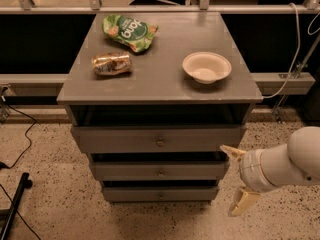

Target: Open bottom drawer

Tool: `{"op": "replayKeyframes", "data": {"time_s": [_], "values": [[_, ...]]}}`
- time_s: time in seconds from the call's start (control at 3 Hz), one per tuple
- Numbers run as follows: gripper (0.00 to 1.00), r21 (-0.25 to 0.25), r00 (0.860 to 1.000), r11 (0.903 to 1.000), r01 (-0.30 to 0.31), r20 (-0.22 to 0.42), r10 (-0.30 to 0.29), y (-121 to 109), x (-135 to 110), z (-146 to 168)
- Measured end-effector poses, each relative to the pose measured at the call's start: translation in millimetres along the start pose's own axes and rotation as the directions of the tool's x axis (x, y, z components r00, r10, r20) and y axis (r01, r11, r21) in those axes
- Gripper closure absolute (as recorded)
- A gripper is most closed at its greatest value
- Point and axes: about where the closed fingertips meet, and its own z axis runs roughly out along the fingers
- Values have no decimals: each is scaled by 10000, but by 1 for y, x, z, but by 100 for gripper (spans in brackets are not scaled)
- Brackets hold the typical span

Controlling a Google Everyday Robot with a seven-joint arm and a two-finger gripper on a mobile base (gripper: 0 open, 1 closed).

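Drawers stack three high under the grey tabletop [160, 86]. The bottom drawer [130, 194] (slimmest front, small round knob [160, 195] at centre) sits lowest, just above the speckled floor [60, 184], and seems pushed in. Off the cabinet's lower right corner hangs the hand [238, 177], its two pale fingers [243, 202] spread wide, touching nothing. On the tabletop lie a green chip bag [129, 32] near the back edge, a gold can [111, 64] by the left edge, and a white bowl [206, 67] toward the right.

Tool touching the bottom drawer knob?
No, the open tool hangs beside the cabinet, apart from the knob of the bottom drawer.
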Motion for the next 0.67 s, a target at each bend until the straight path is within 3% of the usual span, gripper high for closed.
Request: {"op": "replayKeyframes", "data": {"time_s": [0.33, 0.67], "values": [[0, -206, 9965, 9970, 751, 371, -743, 3, 4, 40], [0, -74, 9790, 9871, 1597, 1297, -1574, 23, 15, 108]]}}
